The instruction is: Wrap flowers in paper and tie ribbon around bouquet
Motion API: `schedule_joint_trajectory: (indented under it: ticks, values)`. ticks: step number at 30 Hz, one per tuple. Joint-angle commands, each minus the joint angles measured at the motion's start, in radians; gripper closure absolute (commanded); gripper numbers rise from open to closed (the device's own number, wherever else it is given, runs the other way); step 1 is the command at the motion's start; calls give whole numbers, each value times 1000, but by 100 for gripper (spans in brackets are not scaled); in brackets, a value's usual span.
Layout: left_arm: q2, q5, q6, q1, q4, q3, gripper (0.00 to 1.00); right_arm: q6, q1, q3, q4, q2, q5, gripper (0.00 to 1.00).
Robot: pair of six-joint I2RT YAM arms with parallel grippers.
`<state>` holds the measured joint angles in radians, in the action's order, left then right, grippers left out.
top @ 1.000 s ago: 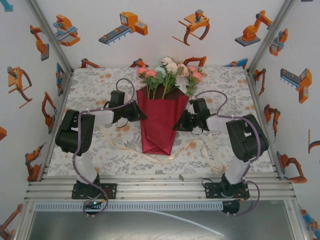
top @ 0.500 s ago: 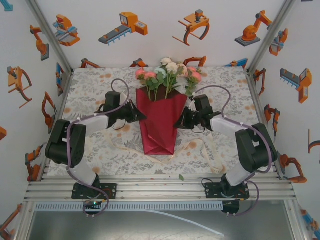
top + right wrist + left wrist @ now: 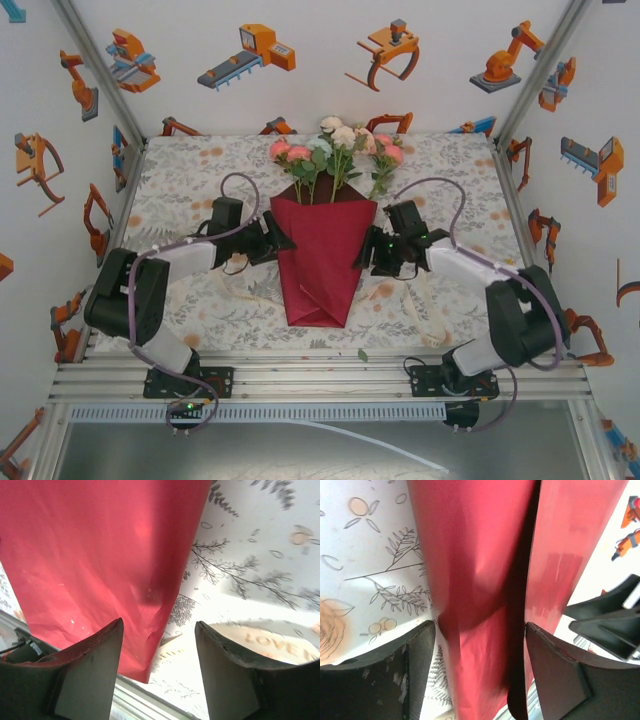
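The bouquet lies mid-table with its flowers (image 3: 335, 148) pointing to the far side and its stems inside a crimson paper (image 3: 322, 258) cone whose tip points at the near edge. My left gripper (image 3: 278, 241) is at the cone's left edge. It is open (image 3: 479, 667), and a fold of the paper (image 3: 480, 580) runs between its fingers (image 3: 417, 672). My right gripper (image 3: 366, 251) is at the cone's right edge, also open (image 3: 157, 657). It straddles the paper (image 3: 95, 550) edge. The cream ribbon (image 3: 424, 292) trails on the cloth under and beside the cone, and its printed part (image 3: 272, 641) lies by the right finger.
The grey-and-orange floral tablecloth (image 3: 180, 180) covers the table. An aluminium rail (image 3: 320, 375) borders the near edge just past the cone's tip. A small green leaf (image 3: 362, 354) lies by that rail. Walls enclose the left, right and far sides.
The paper cone has slid toward the near edge, its tip now lower in the top view. Both grippers moved nearer with it and stayed at its sides.
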<state>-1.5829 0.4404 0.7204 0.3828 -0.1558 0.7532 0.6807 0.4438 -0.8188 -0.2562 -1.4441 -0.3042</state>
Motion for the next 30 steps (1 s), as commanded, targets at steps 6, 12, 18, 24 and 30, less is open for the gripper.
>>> schedule_joint_trajectory:
  ticks: [6,12,18,24,30]
  values:
    - [359,-391,-80,-28,436,40,24,175,-11,31,-362,338,365,42]
    - [537,-549,40,-205,651,-15,21,135,-66,147,-437,401,473,35]
    - [497,-435,49,-392,620,-93,16,-49,-80,133,-355,197,371,36]
    - [326,-441,93,-408,567,-71,14,-92,-89,126,-218,89,365,79]
    - [164,-413,97,-403,412,-53,27,-156,-102,92,-161,66,333,100]
